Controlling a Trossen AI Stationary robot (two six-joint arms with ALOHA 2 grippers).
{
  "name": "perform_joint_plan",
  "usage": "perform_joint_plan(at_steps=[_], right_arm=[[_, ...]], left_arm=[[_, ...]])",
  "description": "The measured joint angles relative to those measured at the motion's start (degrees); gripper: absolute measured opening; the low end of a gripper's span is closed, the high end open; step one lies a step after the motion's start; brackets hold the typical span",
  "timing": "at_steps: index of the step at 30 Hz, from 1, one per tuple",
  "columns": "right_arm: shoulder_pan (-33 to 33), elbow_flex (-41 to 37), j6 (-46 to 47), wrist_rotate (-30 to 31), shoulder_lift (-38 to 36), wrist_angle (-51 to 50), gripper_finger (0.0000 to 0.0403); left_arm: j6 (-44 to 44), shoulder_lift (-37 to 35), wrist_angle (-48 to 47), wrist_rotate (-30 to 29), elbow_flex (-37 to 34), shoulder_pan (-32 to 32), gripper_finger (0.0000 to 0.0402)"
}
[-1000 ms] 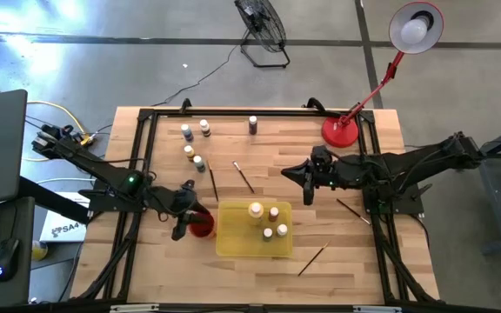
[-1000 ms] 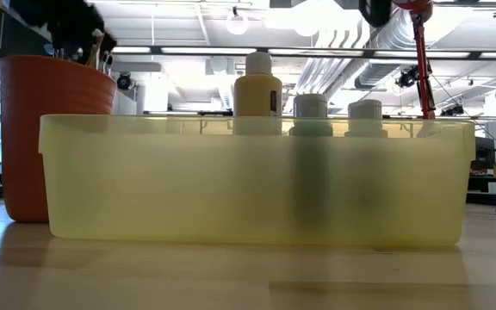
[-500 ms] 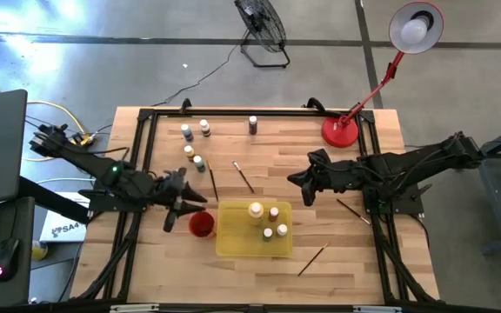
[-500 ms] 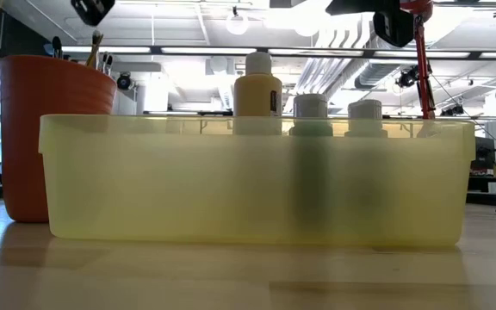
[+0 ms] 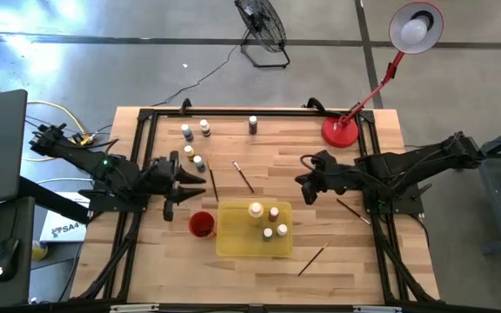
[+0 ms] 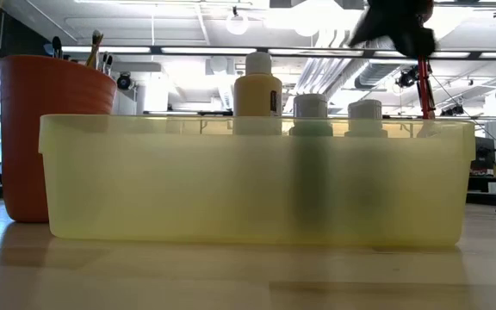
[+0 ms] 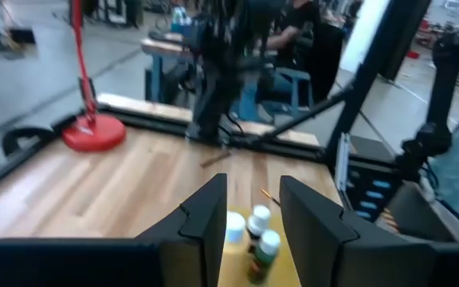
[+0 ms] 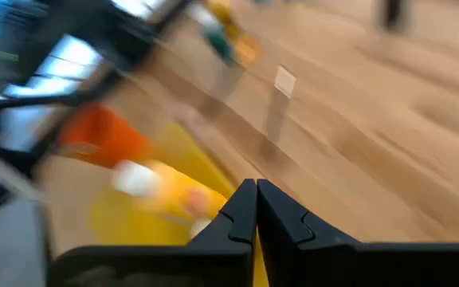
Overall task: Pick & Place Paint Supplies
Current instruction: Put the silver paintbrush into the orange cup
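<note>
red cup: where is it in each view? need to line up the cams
High: red cup left of the yellow tray, below the left gripper.
Low: far left, behind the tray's left end, brushes standing in it.
Left wrist: not in it.
Right wrist: orange blur beside the tray.
Shared landmark: the yellow tray.

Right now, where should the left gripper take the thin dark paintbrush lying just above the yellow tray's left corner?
Grip the thin dark paintbrush mid-shaft from straight above, fingers across its width: it lies flat on the wooden table, running near-to-far, clear of the yellow tray.
</note>
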Motion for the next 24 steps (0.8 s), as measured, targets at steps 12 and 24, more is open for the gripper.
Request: perform_joint_plan(at_steps=[12,24], right_arm=[[0.6,0.0,13.5,-5.3,1.5,-22.4,0.0002],[0.9,-4.0,18.3,-20.0,2.8,-31.0,0.0002]], left_arm=[[10.9,0.0,5.9,-3.1,0.2,0.0,0.0116],[10.9,0.2,5.7,-3.0,0.2,0.0,0.0116]])
